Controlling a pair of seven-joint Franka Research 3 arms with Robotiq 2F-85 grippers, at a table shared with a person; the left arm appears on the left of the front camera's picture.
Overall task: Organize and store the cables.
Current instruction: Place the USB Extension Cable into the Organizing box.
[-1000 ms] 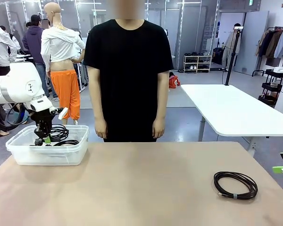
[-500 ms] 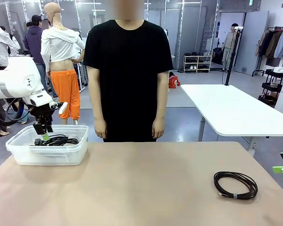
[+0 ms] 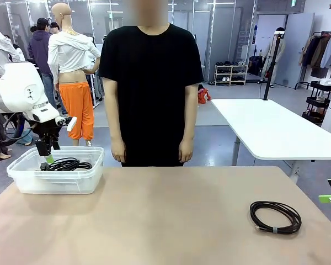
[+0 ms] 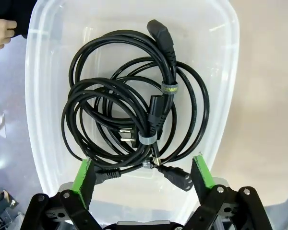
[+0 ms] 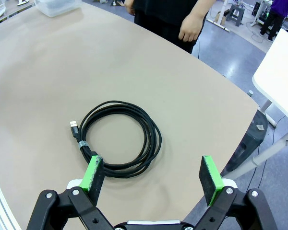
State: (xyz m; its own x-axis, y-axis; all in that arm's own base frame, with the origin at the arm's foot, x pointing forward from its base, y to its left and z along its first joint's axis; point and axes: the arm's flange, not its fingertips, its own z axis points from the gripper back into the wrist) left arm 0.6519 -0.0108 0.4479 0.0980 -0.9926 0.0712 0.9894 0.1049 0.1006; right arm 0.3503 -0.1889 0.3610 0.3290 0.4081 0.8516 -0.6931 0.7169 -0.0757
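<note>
3 cables [image 4: 134, 100] in bin [image 4: 38, 96] at 10 o'clock of table [image 3: 171, 221], left gripper [image 4: 143, 167] above, fingers wide, empty; 4th cable [image 5: 117, 139] at 4 o'clock below right gripper [image 5: 151, 173], equally wide; probably light and limp, so pinch loops at band [image 5: 83, 143].

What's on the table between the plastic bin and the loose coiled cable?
Nothing. In the front view, the tabletop is bare from the clear plastic bin, which holds cables, to the coiled USB cable.

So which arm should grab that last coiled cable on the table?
Right: the right gripper hangs open near the coiled USB cable; the left gripper is open over the plastic bin of cables.
</note>
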